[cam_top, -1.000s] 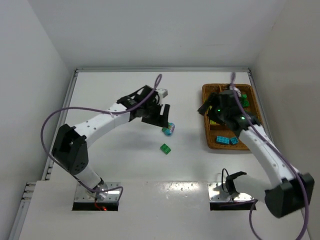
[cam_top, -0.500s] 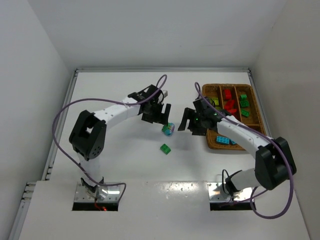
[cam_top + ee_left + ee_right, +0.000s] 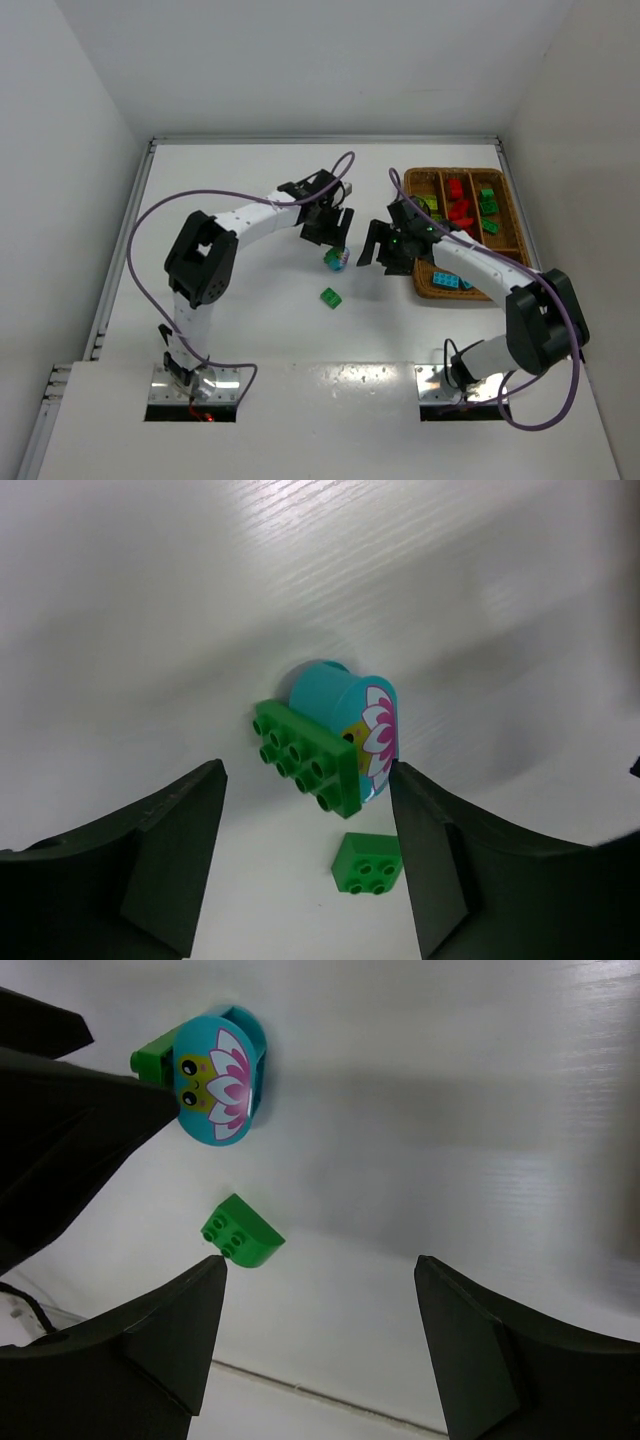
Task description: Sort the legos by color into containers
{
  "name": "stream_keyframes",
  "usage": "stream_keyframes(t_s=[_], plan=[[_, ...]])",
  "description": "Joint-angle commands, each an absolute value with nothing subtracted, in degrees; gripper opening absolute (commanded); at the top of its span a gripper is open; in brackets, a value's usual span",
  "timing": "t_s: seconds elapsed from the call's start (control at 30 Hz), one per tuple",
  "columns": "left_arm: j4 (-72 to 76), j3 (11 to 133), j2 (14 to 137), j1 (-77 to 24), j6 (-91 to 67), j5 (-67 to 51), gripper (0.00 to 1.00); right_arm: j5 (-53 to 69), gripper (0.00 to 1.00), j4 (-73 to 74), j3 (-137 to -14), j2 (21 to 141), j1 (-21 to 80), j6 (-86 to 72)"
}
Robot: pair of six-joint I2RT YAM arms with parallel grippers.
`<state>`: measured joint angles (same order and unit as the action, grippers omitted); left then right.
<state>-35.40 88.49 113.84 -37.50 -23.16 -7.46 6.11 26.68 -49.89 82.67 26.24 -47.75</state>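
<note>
The left pincer (image 3: 328,232) and the right pincer (image 3: 383,250) both stand wide open and empty on either side of the cyan flower brick (image 3: 337,258), with a small green brick (image 3: 330,297) near it.

Cyan flower lego (image 3: 335,705) w/ green plate (image 3: 310,765), small green lego (image 3: 368,863) nearby; other legos (image 3: 460,210) in tray (image 3: 455,171), prob. color-sorted.
</note>
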Motion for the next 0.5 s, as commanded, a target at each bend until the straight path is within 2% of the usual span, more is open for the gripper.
stream_keyframes(t_s=[0.0, 0.13, 0.33, 0.37, 0.47], plan=[[-36.21, 91.49, 116.02, -38.23, -22.59, -6.07, 0.71, 6.24, 0.76, 26.46, -49.92, 82.79, 26.02, -47.29], [-37.27, 92.81, 116.81, -38.23, -23.12, -5.45, 0.55, 6.77, 0.75, 25.93, -49.92, 82.79, 26.02, -47.29], [-38.41, 93.34, 117.42, -38.23, -22.59, -4.92, 0.43, 6.77, 0.75, 24.87, -49.39, 82.79, 25.49, -46.76], [-38.93, 93.34, 117.42, -38.23, -22.07, -4.92, 0.36, 6.77, 0.75, 24.87, -49.39, 82.79, 25.49, -46.76], [-39.46, 93.34, 117.42, -38.23, -22.06, -4.92, 0.25, 8.96, 0.75, 22.68, -49.92, 83.32, 25.49, -45.62]])
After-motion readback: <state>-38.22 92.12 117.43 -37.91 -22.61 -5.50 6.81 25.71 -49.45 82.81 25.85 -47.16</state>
